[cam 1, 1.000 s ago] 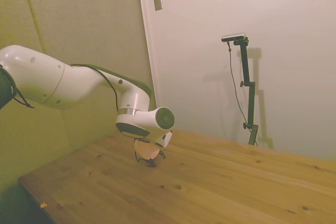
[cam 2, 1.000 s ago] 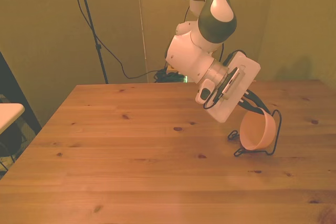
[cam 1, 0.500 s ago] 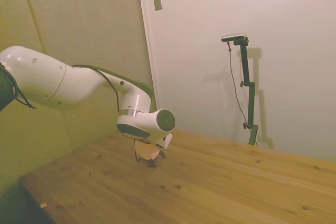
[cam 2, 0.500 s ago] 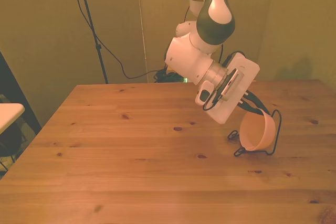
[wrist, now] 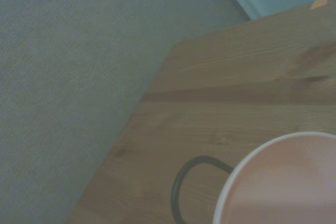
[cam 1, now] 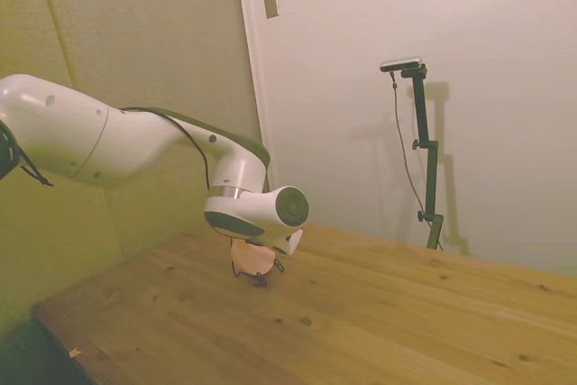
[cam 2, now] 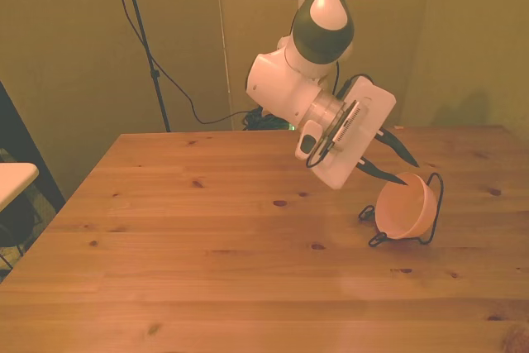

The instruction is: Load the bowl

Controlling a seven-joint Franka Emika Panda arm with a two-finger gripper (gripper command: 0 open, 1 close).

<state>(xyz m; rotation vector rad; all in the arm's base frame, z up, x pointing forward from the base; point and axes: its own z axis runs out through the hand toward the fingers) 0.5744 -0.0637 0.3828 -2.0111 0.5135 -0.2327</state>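
The small round pale pink bowl [cam 2: 405,207] [cam 2: 431,211] of smooth plastic sits tilted in a thin black wire rack, its open mouth turned toward the front view's left and slightly upward. The rack's dark loops rise around the bowl's far side and rest with small feet on the wooden counter [cam 2: 207,262]. Bowl and rack stand on the front view's right part of the counter, set back from its near edge. In the wrist view the bowl's pale rim [wrist: 283,182] shows from close by, blurred, with one curved black wire of the rack [wrist: 181,187] just beside it on the wood.

The hand [cam 2: 400,165] of the white robot arm [cam 2: 310,55] hovers just above the bowl's upper rim. Its two dark pointed fingers [cam 2: 397,148] stand apart, one above the other in the front view, with nothing between them; the lower fingertip lies very near the rim, and whether it touches cannot be told. In the side view the bowl [cam 1: 252,259] peeks out beneath the arm's rounded white wrist [cam 1: 261,214], and the fingers are hidden there.

The counter's pine boards show knots and grain. Behind it stand olive-coloured padded wall panels [cam 2: 74,39].
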